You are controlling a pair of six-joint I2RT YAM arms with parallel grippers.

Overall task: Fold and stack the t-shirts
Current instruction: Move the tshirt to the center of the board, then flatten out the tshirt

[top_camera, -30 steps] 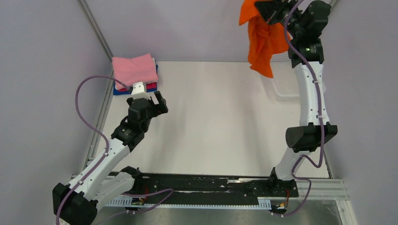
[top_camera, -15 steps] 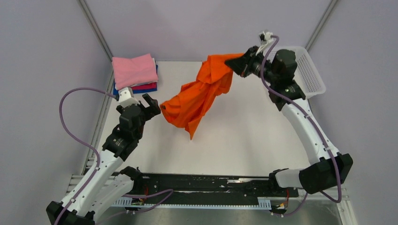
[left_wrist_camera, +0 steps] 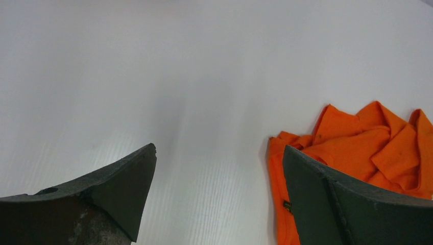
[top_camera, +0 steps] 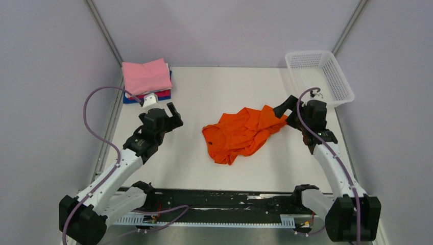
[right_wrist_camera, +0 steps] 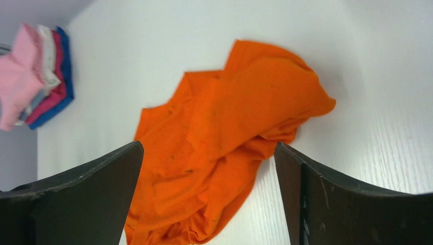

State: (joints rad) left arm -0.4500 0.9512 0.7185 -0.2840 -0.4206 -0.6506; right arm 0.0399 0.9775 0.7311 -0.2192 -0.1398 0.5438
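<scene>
A crumpled bright orange t-shirt (top_camera: 240, 133) lies in the middle of the white table. It also shows in the left wrist view (left_wrist_camera: 373, 148) and the right wrist view (right_wrist_camera: 224, 143). A stack of folded t-shirts (top_camera: 146, 79), pink on top with white, magenta and blue beneath, sits at the back left; it also shows in the right wrist view (right_wrist_camera: 35, 76). My left gripper (top_camera: 172, 116) is open and empty, left of the orange shirt. My right gripper (top_camera: 285, 112) is open and empty, above the shirt's right end.
A white plastic mesh basket (top_camera: 319, 76) stands at the back right corner. Grey walls close in the table on the left, back and right. A black rail (top_camera: 214, 201) with the arm bases runs along the near edge.
</scene>
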